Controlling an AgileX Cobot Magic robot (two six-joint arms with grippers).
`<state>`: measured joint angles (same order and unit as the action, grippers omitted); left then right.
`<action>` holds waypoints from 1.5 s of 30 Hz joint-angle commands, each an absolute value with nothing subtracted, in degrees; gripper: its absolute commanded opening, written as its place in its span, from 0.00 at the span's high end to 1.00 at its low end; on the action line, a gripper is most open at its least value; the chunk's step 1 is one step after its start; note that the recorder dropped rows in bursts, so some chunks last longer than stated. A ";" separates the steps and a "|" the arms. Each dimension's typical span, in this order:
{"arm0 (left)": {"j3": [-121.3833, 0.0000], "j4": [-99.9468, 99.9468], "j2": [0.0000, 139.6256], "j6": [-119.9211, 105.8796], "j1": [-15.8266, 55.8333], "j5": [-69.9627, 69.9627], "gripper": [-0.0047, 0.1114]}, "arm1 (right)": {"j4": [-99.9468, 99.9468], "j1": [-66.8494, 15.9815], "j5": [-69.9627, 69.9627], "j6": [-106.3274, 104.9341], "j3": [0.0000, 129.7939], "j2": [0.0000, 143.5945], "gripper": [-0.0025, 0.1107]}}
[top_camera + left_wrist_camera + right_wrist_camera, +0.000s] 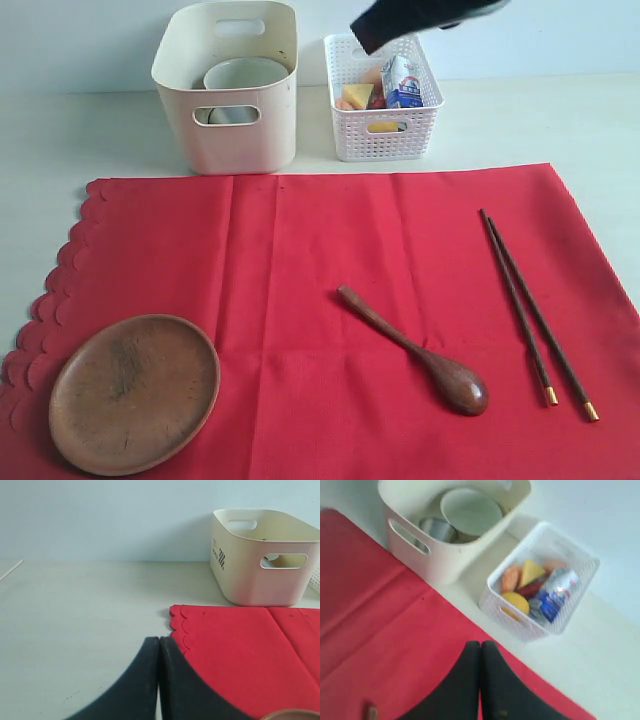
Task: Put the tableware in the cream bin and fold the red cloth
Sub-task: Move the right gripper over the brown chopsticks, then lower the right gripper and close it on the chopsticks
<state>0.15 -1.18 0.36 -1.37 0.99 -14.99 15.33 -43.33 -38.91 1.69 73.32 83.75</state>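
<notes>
W/ right gripper (480, 642) & left gripper (159, 639) both pressed closed, holding nothing, and spoon (420, 352), chopsticks (535, 312), plate (134, 393) lying on red cloth (300, 250), right should prob. spread first, then pinch spoon's thin handle squarely for cream bin (240, 140).

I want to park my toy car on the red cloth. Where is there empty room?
The big red cloth is bare along the edge beside the cream plastic bin and white lattice basket, and between the round brown wooden plate and dark wooden spoon. Tighter between spoon and dark gold-tipped chopsticks. The basket is crammed.
</notes>
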 commanded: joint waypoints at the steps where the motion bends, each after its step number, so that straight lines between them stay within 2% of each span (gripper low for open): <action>1: 0.00 -1.13 0.00 -1.26 1.27 -14.65 0.94 | 23.26 -43.03 -47.13 12.49 70.60 84.14 0.98; 10: 0.00 -1.13 0.00 -1.26 1.27 -14.65 0.94 | 30.12 -42.21 -45.67 20.13 59.40 86.18 0.98; 14: 0.00 -1.13 0.00 -1.26 1.27 -14.65 0.94 | 32.26 -37.26 -42.78 24.09 56.78 87.82 0.98; 20: 0.00 -1.13 0.00 -1.26 1.27 -14.65 0.94 | 23.35 -28.07 -39.20 21.94 55.83 91.61 0.98; 28: 0.00 -1.13 0.00 -1.26 1.27 -14.65 0.94 | 10.82 -28.67 -40.62 15.99 55.83 94.14 0.97; 31: 0.00 -1.13 0.00 -1.26 1.27 -14.65 0.94 | 11.37 -30.11 -40.62 16.50 55.83 94.14 0.88; 39: 0.00 -1.13 0.00 -1.26 1.27 -14.65 0.94 | 17.63 -31.32 -38.35 22.90 51.18 96.62 0.52; 41: 0.00 -1.13 0.00 -1.26 1.27 -14.65 0.94 | 23.21 -31.32 -36.00 27.06 49.53 97.53 0.47; 45: 0.00 -1.13 0.00 -1.26 1.27 -14.65 0.94 | 24.72 -31.18 -31.79 30.02 48.70 99.47 0.46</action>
<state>0.15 -1.18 0.36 -1.37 0.99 -14.99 22.96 -31.26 -35.23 28.07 49.12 98.63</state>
